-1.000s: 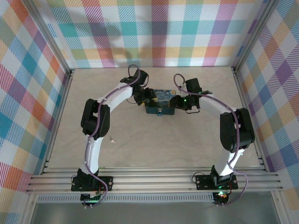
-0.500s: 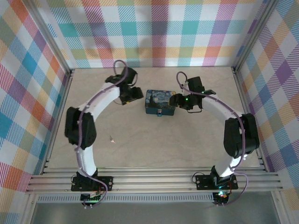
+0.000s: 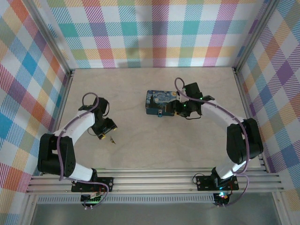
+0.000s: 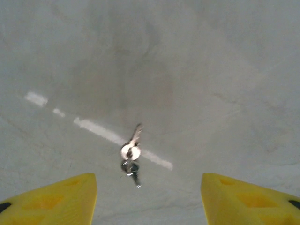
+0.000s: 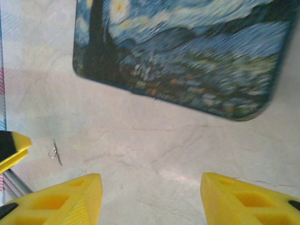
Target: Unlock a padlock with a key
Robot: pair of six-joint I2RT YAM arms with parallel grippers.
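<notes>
The key (image 4: 131,152) lies flat just ahead of the left gripper (image 4: 149,197), between its parted jaws. It looks light, thin and slippery (it may skate), so pinch the round bow. The right gripper (image 5: 150,199) stands parted too, facing the box (image 5: 187,51).

The whole table (image 3: 154,140) is taken in by the top camera, set high behind the arm bases (image 3: 92,183) and tilted steeply down. The key (image 4: 131,152) is viewed closely from the left wrist, looking down; the painted box (image 5: 187,56) is viewed closely from the right wrist. Both are shared with the top view, and the key is caught in all three.
</notes>
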